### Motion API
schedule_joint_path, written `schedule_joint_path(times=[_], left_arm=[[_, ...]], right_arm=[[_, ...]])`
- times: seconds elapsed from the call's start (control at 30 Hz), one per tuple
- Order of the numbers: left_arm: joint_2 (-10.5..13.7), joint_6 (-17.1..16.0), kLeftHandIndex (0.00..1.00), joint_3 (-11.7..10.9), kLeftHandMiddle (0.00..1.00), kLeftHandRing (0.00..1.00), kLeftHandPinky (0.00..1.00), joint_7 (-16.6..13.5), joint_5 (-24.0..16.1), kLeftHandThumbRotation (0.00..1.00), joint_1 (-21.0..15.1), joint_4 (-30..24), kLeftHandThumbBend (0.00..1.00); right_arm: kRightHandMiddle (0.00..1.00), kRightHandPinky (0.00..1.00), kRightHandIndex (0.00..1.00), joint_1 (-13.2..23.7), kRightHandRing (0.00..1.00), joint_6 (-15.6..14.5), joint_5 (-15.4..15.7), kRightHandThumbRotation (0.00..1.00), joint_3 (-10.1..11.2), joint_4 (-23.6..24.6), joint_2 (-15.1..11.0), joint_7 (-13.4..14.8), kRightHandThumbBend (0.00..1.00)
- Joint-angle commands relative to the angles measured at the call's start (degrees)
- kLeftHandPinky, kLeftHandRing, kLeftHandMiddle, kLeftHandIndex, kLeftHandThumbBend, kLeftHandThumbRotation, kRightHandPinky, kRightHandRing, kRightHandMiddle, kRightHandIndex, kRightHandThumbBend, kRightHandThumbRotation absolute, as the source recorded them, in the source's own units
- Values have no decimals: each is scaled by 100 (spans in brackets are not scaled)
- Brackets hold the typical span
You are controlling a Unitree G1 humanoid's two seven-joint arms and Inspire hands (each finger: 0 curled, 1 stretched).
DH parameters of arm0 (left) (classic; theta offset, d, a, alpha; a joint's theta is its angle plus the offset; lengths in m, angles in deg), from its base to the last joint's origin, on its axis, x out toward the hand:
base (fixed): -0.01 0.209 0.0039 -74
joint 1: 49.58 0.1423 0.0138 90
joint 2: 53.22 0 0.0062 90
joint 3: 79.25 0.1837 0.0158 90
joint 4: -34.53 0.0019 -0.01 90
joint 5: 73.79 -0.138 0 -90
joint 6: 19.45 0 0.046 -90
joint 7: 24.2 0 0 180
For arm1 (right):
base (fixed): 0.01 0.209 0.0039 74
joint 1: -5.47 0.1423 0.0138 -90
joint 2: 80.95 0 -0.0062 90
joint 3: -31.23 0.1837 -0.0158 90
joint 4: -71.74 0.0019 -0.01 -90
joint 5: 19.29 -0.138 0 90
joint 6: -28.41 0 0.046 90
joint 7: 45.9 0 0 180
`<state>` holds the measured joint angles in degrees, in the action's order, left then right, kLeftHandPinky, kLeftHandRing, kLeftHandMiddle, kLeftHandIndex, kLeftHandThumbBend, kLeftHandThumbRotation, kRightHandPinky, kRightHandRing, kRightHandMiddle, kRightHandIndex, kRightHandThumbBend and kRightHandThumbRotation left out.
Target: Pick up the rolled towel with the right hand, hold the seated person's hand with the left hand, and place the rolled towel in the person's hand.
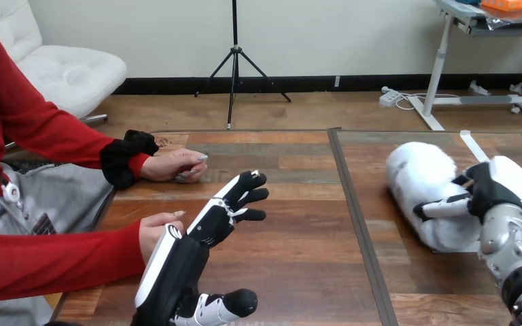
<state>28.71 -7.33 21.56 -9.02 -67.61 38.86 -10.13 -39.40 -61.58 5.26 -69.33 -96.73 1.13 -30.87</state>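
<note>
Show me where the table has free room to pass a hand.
Free: the middle strip between the left robot hand and the rolled towel. Crowded: left edge, by the person's hands; right, where the right robot hand grips it.

The left hand [207,224] is held open at 7 o'clock, fingers pointed toward 1 o'clock, thumb spread low. The right hand [495,192] is low at 3 o'clock, its forearm entering from 5 o'clock, fingers curled round the rolled towel [425,180].
</note>
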Motion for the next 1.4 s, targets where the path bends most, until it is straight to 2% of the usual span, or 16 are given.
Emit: schedule_joint_path(times=[0.0,0.13,0.3,0.43,0.6,0.7,0.83,1.0,1.17,1.23,1.37], left_arm=[[32,-51,89,44,90,85,76,106,189,77,-164,-272,100],[31,0,89,44,89,85,76,179,260,77,-137,-333,100],[45,34,89,29,89,85,76,262,321,77,-110,-395,100],[44,0,89,17,89,85,75,324,371,77,-119,-395,100],[58,3,89,49,89,85,76,431,498,76,-130,-401,100],[55,-7,89,29,89,85,76,477,524,76,-135,-401,100],[50,8,89,8,89,85,76,536,569,76,-131,-409,100],[55,30,88,-12,89,85,76,598,605,76,-128,-432,100],[52,57,88,-34,89,85,76,633,612,76,-119,-443,100],[53,61,88,-36,89,85,76,651,629,76,-117,-443,100],[63,59,88,-17,89,85,76,726,695,76,-130,-427,100]], right_arm=[[39,24,26,-318,33,255,-94,0,22,63,418,-209,69],[33,19,22,-434,26,683,-295,0,189,123,446,-255,68],[22,10,17,-551,15,1061,-544,0,379,182,476,-386,66],[18,8,16,-667,13,1401,-817,0,574,250,508,-553,65],[16,8,14,-776,12,1728,-988,0,660,341,514,-689,63],[16,8,13,-855,13,1950,-1164,0,792,411,527,-825,63],[17,11,13,-976,16,2260,-1569,0,1100,543,572,-1178,62],[18,13,12,-1088,17,2470,-1946,0,1357,697,616,-1548,59],[13,7,10,-1238,11,2717,-2483,0,1693,931,680,-2180,53],[12,5,9,-1271,9,2754,-2595,0,1754,985,694,-2314,52],[9,3,8,-1425,6,2800,-3168,0,2075,1305,799,-2960,48]])
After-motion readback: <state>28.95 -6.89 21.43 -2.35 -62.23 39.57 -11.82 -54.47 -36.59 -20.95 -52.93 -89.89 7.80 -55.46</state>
